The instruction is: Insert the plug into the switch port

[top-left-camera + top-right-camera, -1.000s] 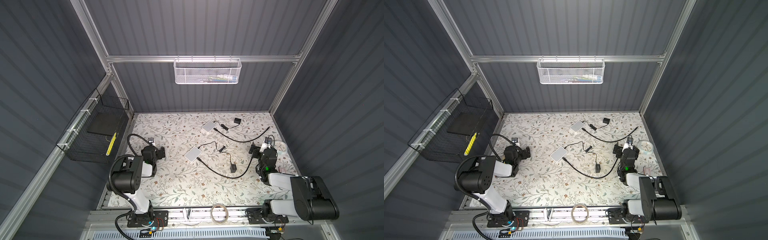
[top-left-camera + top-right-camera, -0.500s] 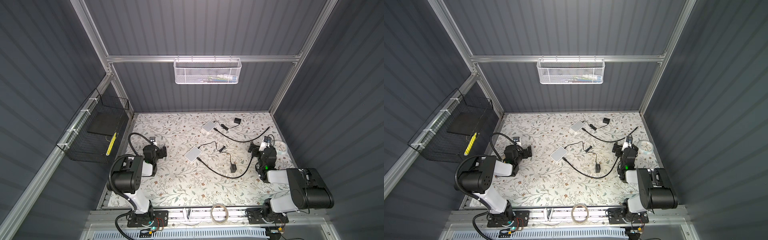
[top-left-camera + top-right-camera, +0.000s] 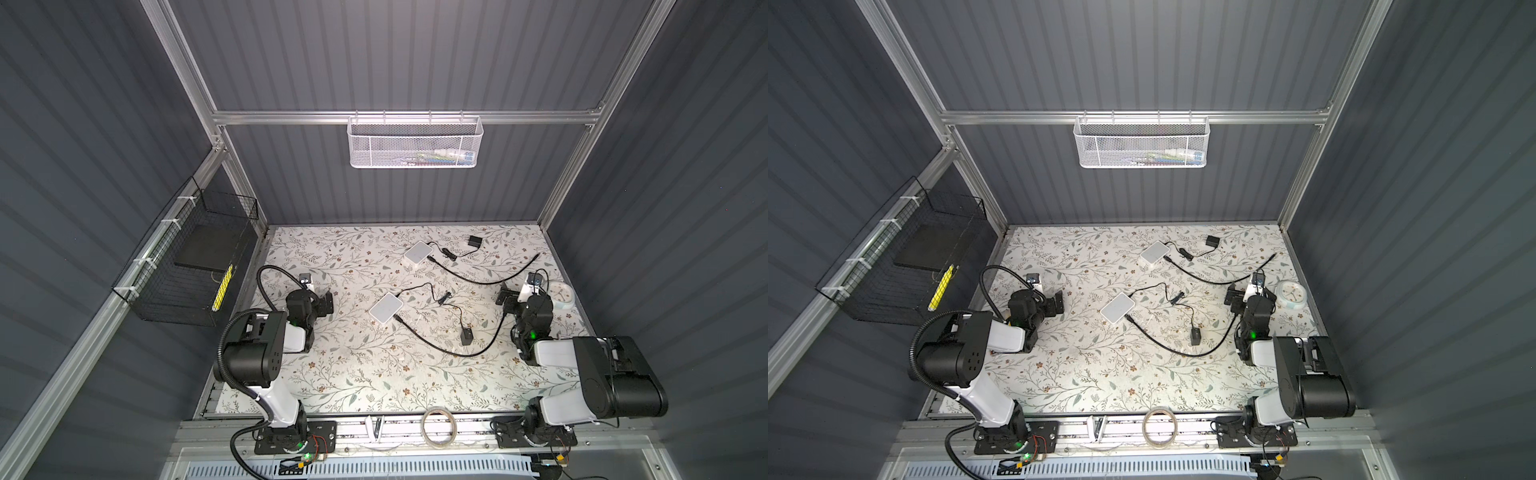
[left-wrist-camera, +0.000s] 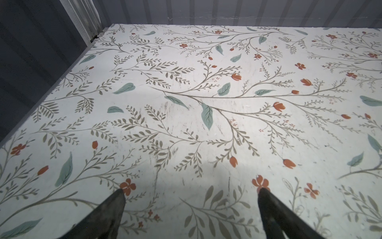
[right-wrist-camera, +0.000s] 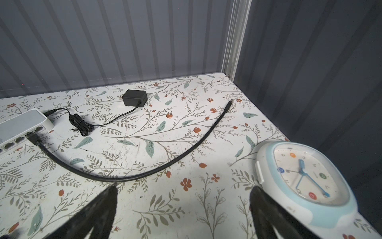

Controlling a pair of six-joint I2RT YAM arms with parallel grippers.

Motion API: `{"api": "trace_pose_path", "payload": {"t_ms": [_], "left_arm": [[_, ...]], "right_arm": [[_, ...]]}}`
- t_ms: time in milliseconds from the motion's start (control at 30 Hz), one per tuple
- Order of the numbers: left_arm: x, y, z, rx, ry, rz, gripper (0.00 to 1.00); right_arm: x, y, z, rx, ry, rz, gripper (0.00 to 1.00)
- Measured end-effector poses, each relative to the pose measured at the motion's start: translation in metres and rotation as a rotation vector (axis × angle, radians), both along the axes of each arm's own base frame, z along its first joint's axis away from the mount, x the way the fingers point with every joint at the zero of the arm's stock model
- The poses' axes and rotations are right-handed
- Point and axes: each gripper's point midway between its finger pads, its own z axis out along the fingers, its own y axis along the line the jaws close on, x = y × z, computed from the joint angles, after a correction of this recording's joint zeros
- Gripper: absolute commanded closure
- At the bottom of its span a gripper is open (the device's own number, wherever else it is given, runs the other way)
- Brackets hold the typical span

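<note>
Two white switches lie on the floral table, one at the back [image 3: 419, 253] [image 5: 20, 124] and one in the middle [image 3: 385, 307] [image 3: 1117, 307]. A black cable [image 5: 144, 175] runs from the back switch's port row, and its free plug [image 5: 230, 101] [image 3: 537, 256] lies on the table near the right wall. My right gripper [image 5: 184, 188] [image 3: 525, 293] is open and empty, low over the table just short of that cable. Far left, my left gripper [image 4: 190, 190] [image 3: 311, 297] stands open over bare table. A second black cable [image 3: 436, 347] leaves the middle switch and curves under my right arm.
A white and blue clock [image 5: 306, 180] [image 3: 560, 294] lies right beside my right gripper. Black power adapters [image 3: 474, 241] [image 3: 466, 336] with thin coiled leads lie near the switches. A tape roll [image 3: 436, 426] sits on the front rail. Walls enclose the table on three sides.
My right arm has swung a little but its gripper has hardly moved. The left gripper has hardly moved. Both grippers have stayed open.
</note>
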Motion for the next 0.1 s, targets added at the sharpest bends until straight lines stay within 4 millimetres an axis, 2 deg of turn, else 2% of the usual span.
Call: {"api": "trace_pose_path", "payload": {"t_ms": [100], "left_arm": [[0.0000,0.0000,0.0000,0.000,0.000,0.000,0.00]], "right_arm": [[0.0000,0.0000,0.0000,0.000,0.000,0.000,0.01]]}}
